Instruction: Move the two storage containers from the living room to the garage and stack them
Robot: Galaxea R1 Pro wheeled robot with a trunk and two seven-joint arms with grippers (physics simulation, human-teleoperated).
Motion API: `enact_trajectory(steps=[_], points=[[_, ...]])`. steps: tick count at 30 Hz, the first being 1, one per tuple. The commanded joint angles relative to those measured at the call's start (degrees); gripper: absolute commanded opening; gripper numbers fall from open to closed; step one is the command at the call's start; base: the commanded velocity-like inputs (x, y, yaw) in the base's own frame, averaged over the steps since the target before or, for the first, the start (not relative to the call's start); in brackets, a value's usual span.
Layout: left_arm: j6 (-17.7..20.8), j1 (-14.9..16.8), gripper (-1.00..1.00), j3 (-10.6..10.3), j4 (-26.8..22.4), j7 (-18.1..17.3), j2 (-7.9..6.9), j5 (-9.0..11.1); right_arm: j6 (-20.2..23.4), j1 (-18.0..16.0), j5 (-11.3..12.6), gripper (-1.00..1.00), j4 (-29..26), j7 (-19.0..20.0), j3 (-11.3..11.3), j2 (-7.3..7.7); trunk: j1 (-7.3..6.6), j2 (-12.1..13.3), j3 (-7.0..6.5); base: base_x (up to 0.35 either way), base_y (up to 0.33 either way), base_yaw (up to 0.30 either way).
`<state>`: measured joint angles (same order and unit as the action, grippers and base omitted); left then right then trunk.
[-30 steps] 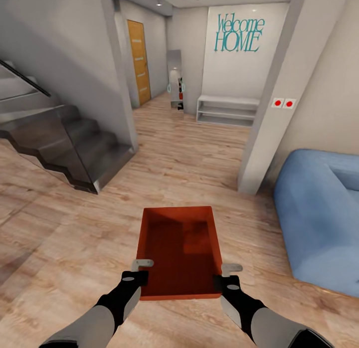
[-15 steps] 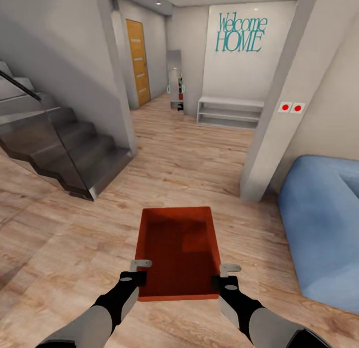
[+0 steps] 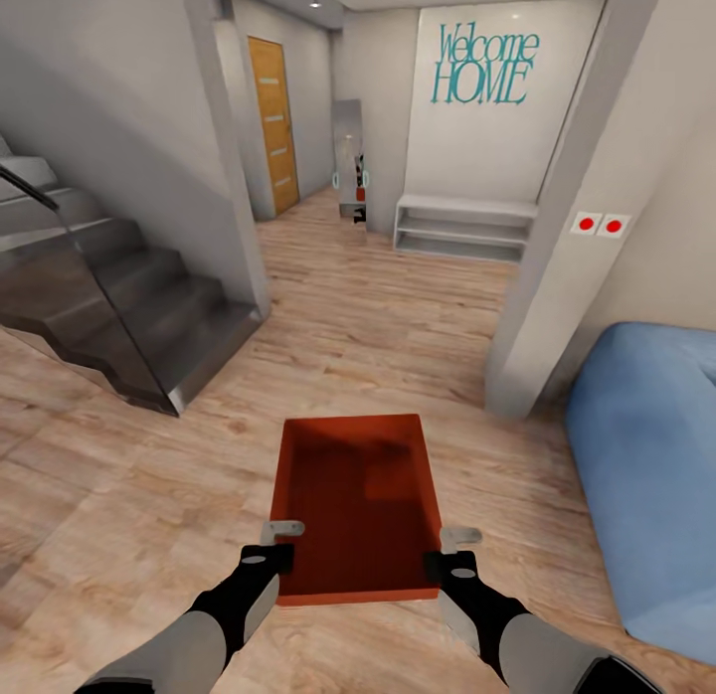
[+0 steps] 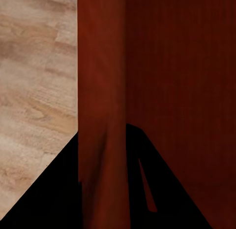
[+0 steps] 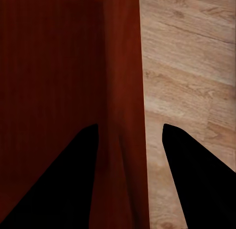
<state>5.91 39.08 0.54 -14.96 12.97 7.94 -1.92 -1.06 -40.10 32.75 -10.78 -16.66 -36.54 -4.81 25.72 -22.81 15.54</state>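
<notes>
1. An orange-red storage container (image 3: 358,500) is held in the air above the light wood-plank floor (image 3: 119,495) of the living room, directly in front of the robot, its open top facing up.
2. The left gripper (image 3: 278,540) is clamped on the container's left wall near the corner closest to the robot; in the left wrist view the wall (image 4: 101,91) is seen passing between the two dark fingers (image 4: 54,189), one inside the bin and one outside.
3. The right gripper (image 3: 449,547) is clamped in the same way on the container's right wall; in the right wrist view the wall (image 5: 123,91) is seen between the two dark fingers (image 5: 196,179), with the plank floor beyond the outer one.
4. A blue sofa (image 3: 646,455) is seen to the right of the container, well apart from it.
5. A dark staircase (image 3: 109,306) with a glass side panel is seen to the left of the container and farther away.
6. Beyond the container, a hallway is seen between two white wall edges; at its far end a white wall bears the teal words "Welcome HOME" (image 3: 484,68), with a low white shelf (image 3: 462,229) below them.
7. An orange wooden door (image 3: 273,122) is set in the hallway's left wall, far beyond the container.
8. Two red buttons (image 3: 600,224) are mounted on the white pillar (image 3: 567,227) standing beyond the container to its right, beside the sofa.
</notes>
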Motion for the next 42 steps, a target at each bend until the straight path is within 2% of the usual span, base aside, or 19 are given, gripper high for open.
enact_trajectory(steps=[1,42], points=[[0.3,0.0,-1.00,1.6,-0.1,-4.2,-5.36,2.8,-1.3,-0.1,-0.2,-1.00,-0.4,-0.1,1.9,1.11,0.06,-0.1,0.10,0.324,0.000,0.000],[0.3,-0.1,-1.00,1.7,0.0,-4.2,-5.37,2.9,-1.3,-0.1,-0.2,-1.00,-0.4,-0.1,1.8,0.97,0.06,-0.1,0.10,0.324,0.000,0.000]])
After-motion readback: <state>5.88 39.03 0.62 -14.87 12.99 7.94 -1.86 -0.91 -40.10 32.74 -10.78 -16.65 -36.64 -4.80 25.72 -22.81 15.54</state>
